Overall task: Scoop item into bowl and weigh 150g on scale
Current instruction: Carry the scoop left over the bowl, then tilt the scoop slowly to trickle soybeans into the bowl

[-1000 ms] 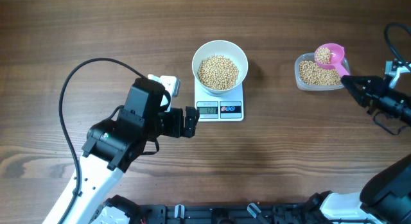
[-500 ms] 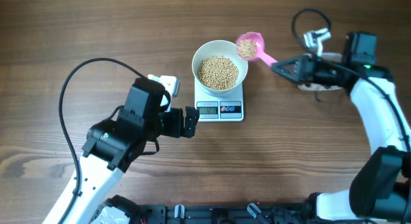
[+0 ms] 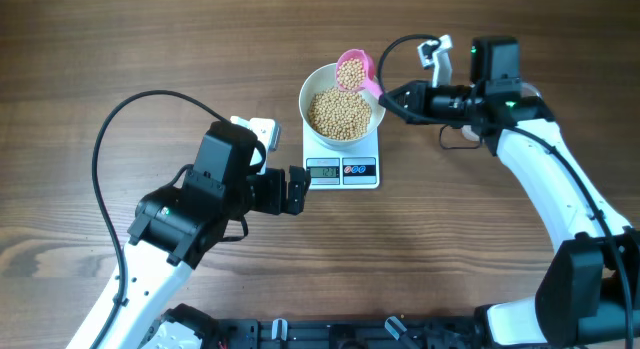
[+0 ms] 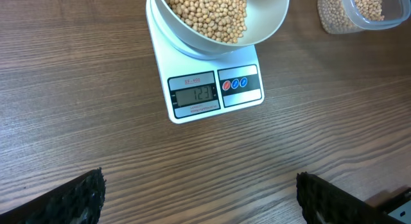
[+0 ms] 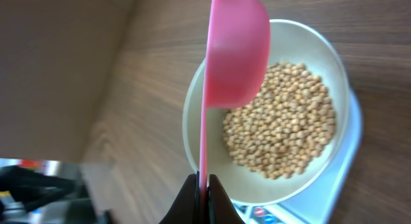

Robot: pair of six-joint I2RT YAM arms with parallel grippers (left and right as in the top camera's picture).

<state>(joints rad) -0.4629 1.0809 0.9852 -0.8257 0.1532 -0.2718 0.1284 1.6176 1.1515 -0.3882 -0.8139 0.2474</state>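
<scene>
The white bowl (image 3: 312, 84) stands on the scale (image 3: 342, 172) at the table's middle, with a pile of beige beans (image 3: 340, 114) in it. My right gripper (image 3: 386, 96) is shut on the handle of a pink scoop (image 3: 352, 69). The scoop carries beans and hangs over the bowl's far right rim. In the right wrist view the scoop (image 5: 234, 51) hides part of the bowl (image 5: 321, 63) and the beans (image 5: 282, 121) below. My left gripper (image 3: 297, 191) stands open and empty just left of the scale (image 4: 215, 89), above bare wood.
A clear tub (image 4: 359, 9) of beans sits to the right of the scale, mostly hidden under my right arm in the overhead view. A black cable (image 3: 130, 119) loops over the table's left side. Dark rails run along the front edge (image 3: 330, 329).
My right arm has carried the loaded pink scoop leftwards from the tub to over the bowl's rim. The left arm has not moved.
</scene>
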